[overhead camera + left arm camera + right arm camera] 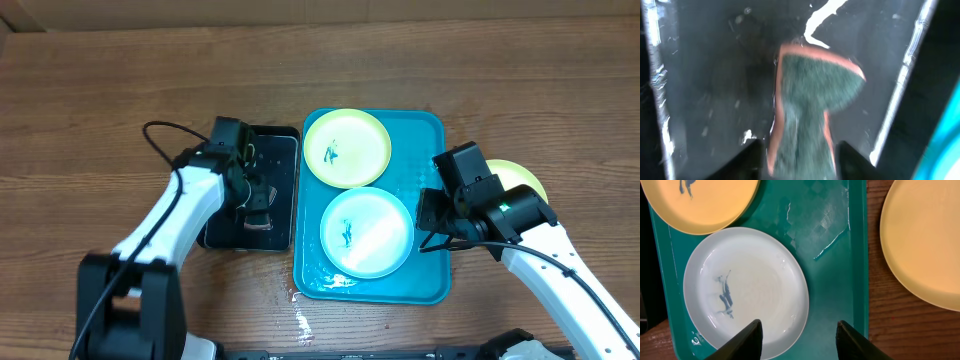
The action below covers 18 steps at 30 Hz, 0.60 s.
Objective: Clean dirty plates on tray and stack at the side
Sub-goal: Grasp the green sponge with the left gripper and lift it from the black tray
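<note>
Now: three plates (346, 148) (366, 232) (530, 180), two on tray (425, 140); left gripper (799, 155) closing on sponge (815, 85), right gripper (799, 330) open.

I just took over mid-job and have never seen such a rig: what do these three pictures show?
These are two robot arms at a wooden table. One picture looks down from overhead; the other two come from a camera on each wrist, with that arm's fingers at the bottom. On the table lie a black tray and a turquoise tray. The turquoise one carries a yellow-green plate and a light blue plate, both smeared blue. A third plate, yellow, sits on the table to its right, partly hidden by the right arm. The left end effector is closing on a green sponge in the black tray. The right end effector is open and empty, above the turquoise tray.
</note>
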Each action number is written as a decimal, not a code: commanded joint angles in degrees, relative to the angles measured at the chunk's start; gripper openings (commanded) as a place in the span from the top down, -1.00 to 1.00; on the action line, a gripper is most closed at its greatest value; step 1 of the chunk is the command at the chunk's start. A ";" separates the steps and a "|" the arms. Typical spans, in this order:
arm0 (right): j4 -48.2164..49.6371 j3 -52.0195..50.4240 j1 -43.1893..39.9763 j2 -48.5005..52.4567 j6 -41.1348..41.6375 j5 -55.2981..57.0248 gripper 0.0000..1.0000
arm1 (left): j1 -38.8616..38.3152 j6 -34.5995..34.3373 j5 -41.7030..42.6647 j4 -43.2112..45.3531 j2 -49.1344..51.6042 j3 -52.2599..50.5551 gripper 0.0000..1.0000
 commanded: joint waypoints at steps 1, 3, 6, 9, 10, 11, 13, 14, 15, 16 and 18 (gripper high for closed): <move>0.20 0.72 0.11 -0.28 -0.52 0.61 0.02 | -0.15 0.72 1.75 2.64 5.03 0.31 0.47; 0.20 0.72 0.11 -0.28 -0.50 0.59 0.02 | -0.15 1.05 2.91 3.72 6.43 0.31 0.66; 0.20 0.72 0.11 -0.26 -0.50 0.59 0.01 | -0.15 1.07 2.78 4.55 7.21 0.31 0.92; 0.20 0.72 0.11 -0.26 -0.50 0.59 0.02 | -0.15 1.11 2.49 4.90 7.32 0.31 0.92; 0.20 0.72 0.11 -0.28 -0.52 0.59 0.02 | -0.15 1.11 2.32 4.83 7.32 0.31 0.92; 0.17 0.72 0.11 -0.28 -0.50 0.59 0.02 | -0.15 1.11 2.29 4.68 7.30 0.33 0.92; 0.15 0.72 0.11 -0.28 -0.50 0.61 0.02 | -0.15 1.42 2.32 3.91 7.26 0.76 0.92; 0.13 0.72 0.11 -0.28 -0.52 0.61 0.02 | -0.11 2.03 2.25 2.60 7.19 1.60 0.92; 0.09 0.72 0.09 -0.28 -0.52 0.68 0.02 | 0.00 2.25 2.01 1.16 7.17 2.60 0.92; -0.04 0.72 0.09 -0.28 -0.50 1.07 0.02 | 0.07 2.36 1.55 -0.79 7.13 4.17 0.91; -0.09 0.72 0.04 -0.28 -0.37 2.05 0.03 | 0.04 2.36 0.39 -5.09 6.95 7.98 0.92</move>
